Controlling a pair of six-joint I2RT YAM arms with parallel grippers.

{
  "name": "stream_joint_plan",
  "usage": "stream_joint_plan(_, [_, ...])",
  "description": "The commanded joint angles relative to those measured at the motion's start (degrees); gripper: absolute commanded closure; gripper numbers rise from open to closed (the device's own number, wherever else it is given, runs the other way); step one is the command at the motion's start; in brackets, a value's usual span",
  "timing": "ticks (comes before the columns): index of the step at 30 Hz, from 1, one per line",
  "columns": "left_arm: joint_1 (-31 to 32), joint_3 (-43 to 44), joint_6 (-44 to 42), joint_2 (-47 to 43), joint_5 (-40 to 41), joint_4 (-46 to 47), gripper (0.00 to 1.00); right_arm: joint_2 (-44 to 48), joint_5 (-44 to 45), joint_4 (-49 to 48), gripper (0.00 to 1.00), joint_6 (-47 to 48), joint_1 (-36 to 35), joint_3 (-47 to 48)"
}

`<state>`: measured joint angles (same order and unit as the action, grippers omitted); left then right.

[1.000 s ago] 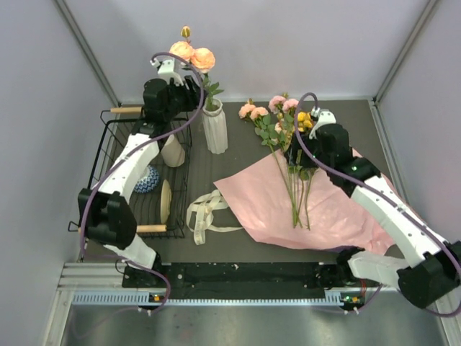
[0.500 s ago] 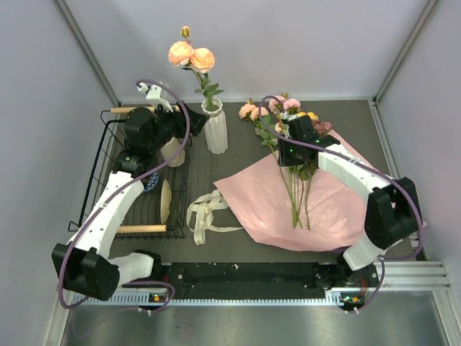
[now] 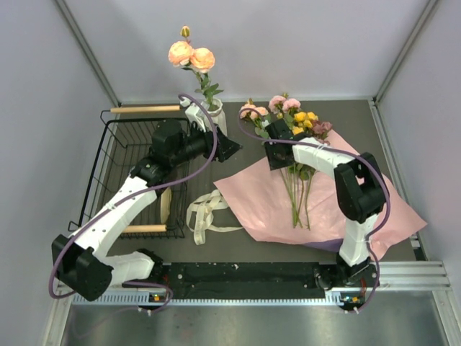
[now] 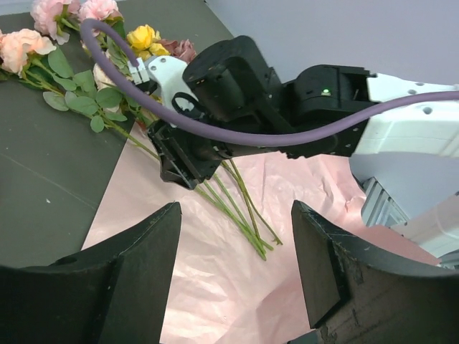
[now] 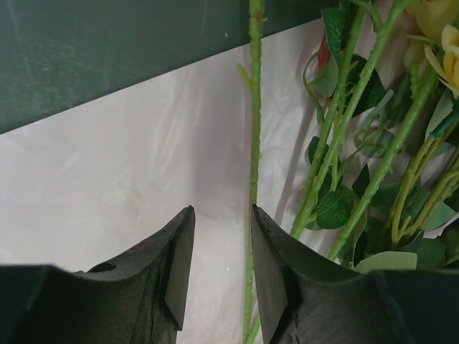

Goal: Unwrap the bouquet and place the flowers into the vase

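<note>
Flowers' axis: the loose flowers (image 3: 295, 194) lay flat on the pink paper (image 3: 245, 191). Their long axis ran through the right gripper (image 3: 277, 154), with the heads ahead of its fingertips and the cut ends back past its wrist.
Right gripper: the jaws were narrowed but still apart. One green stem (image 5: 254, 107) ran lengthwise through the gap, close along one finger (image 5: 276, 272) and not pinched. The other stems lay just outside that finger.
Left gripper (image 4: 237, 222): released, wide apart and empty, aimed at the right gripper.
Vase (image 3: 215, 114): upright, just behind the left gripper, with peach roses (image 3: 191, 55) standing straight up in it.
Hard to see: the left arm covered the lower body of the vase. Whether the stem touched the finger could not be told.
Change: half a second earlier the left gripper had hung over the basket (image 3: 119, 140). It had since swung across to the foot of the vase. The right arm had folded closer in. The flowers and the ribbon (image 3: 204, 213) lay as before.
</note>
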<state>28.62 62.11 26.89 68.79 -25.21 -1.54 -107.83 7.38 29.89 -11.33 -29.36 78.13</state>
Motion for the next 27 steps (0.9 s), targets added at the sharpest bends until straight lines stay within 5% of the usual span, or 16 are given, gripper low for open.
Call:
stream_joint_plan(1, [0.64, -0.05, -0.18, 0.02, -1.33, 2.42, 0.32, -1.42, 5.19, 0.17, 0.62, -0.27, -0.08, 2.38])
stream_joint_plan(9, [0.65, -0.32, -0.7, 0.02, -1.68, 2.33, 0.32, -3.26, 6.5, 0.08, 0.64, -0.88, -0.17, 0.89])
stream_joint_plan(27, [0.65, -0.5, -0.79, -0.94, -1.77, 1.8, 0.32, -4.93, 7.65, -3.08, 0.87, 0.96, -0.17, -1.05])
